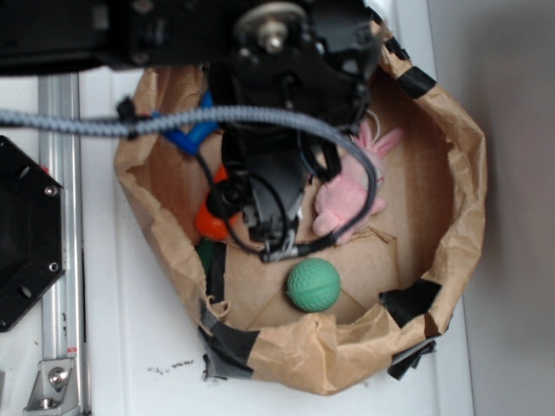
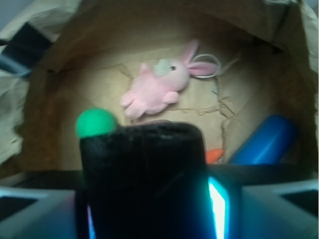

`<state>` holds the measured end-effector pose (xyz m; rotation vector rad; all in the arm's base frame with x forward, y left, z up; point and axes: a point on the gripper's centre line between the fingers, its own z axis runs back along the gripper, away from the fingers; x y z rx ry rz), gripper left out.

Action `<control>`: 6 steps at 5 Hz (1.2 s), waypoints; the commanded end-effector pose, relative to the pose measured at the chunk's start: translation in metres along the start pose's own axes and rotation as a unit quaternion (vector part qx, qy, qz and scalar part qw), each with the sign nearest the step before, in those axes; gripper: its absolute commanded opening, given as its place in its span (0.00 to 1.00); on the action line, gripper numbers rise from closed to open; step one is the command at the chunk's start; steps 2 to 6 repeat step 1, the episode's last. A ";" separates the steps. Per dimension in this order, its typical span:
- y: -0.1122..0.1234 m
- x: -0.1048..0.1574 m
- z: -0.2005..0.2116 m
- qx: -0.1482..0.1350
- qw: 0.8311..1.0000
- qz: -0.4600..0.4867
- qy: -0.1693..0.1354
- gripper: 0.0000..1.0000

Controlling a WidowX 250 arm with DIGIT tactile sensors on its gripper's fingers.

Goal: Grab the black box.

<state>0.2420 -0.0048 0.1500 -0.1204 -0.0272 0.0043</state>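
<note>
- The black box (image 2: pixel 144 174) is filling the near middle of my wrist view, a dark matte block sitting right between my fingers, with the paper floor well beyond it.
- My gripper (image 2: pixel 147 199) is clamping onto the black box: grey finger pads (image 2: pixel 35 209) are showing at both near corners, pressed in at its sides, and a blue-lit strip is glowing along its right edge.
- In the exterior view my gripper (image 1: pixel 264 234) is hanging over the left-middle of the brown paper bag (image 1: pixel 451 130), but my arm and cable are hiding the box there, so I cannot tell its place from that view.
- The pink bunny (image 2: pixel 159 84) is lying on the bag floor beyond the box, apart from my fingers, its ears pointing to the right.
- The green ball (image 2: pixel 94 122) is peeking out just past the box's far-left corner in the wrist view; in the exterior view it is resting apart from me on the bag floor.
- A blue cylinder (image 2: pixel 266 142) is leaning at the right, and a bit of an orange thing (image 2: pixel 214 155) is showing just beside the box's right edge.
- A black hexagonal plate (image 1: pixel 26 230) is lying outside the bag, at the left of the exterior view.
</note>
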 end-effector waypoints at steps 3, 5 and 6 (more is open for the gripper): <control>-0.010 0.012 0.003 0.019 0.999 -0.008 -0.039 0.00; -0.010 0.012 0.003 0.019 0.999 -0.008 -0.039 0.00; -0.010 0.012 0.003 0.019 0.999 -0.008 -0.039 0.00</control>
